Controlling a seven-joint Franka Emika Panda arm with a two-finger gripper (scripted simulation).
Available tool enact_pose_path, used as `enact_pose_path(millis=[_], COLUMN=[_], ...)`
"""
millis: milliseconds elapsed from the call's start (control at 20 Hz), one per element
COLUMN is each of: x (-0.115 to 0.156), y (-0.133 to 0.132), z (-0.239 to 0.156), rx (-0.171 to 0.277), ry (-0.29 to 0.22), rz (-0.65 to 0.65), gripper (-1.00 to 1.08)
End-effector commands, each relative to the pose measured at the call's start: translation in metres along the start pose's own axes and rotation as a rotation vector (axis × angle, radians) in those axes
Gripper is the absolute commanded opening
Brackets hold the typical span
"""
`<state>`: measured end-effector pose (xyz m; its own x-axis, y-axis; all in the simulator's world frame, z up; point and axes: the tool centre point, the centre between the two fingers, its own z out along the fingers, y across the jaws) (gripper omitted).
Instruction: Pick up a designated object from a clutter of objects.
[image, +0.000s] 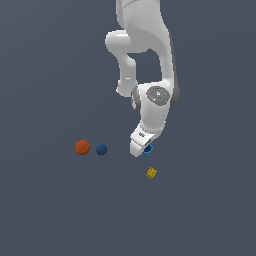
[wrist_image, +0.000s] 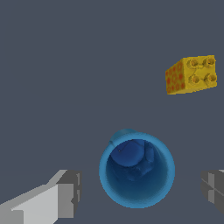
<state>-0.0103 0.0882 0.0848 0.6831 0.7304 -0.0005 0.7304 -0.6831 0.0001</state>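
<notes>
A: Where is the cup?

B: On the grey bench, upright, its mouth facing up. In the exterior view only a sliver of bright blue shows, since the arm hangs right over it.

A: And the gripper?

B: Spread wide. In the wrist view one finger stands on one side of the cup and the other finger on the far side, each with a gap to the cup's wall. Neither touches it. The cup sits between them, a little nearer the first finger.

A: Can you see inside the cup?

B: Yes, the wrist view looks down into it: a pale blue rim, a darker blue hollow.

A: What else lies about?

B: A yellow block with studs on top and orange dots on its side, near the cup but apart from it; in the exterior view it lies below the gripper and slightly to the right. An orange ball and a dark blue ball lie just beside each other, well off toward the exterior view's left.

A: Is the cup lifted?

B: I cannot tell for sure; it appears to rest on the bench.
</notes>
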Motion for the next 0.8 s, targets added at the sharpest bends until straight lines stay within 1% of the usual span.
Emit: enact_pose_path(millis=[0, 300, 600, 650, 750], x=[0.0, -0.001, 0.0, 0.0, 0.0], y=[0.0, -0.001, -0.001, -0.001, -0.001], z=[0.008, 0.035, 0.045, 0.045, 0.045], rx=[0.001, 0.0, 0.0, 0.0, 0.0], ry=[-0.001, 0.0, 0.0, 0.0, 0.0], rz=[-0.001, -0.004, -0.005, -0.005, -0.005], gripper=[1.0, 1.0, 1.0, -1.0, -1.0])
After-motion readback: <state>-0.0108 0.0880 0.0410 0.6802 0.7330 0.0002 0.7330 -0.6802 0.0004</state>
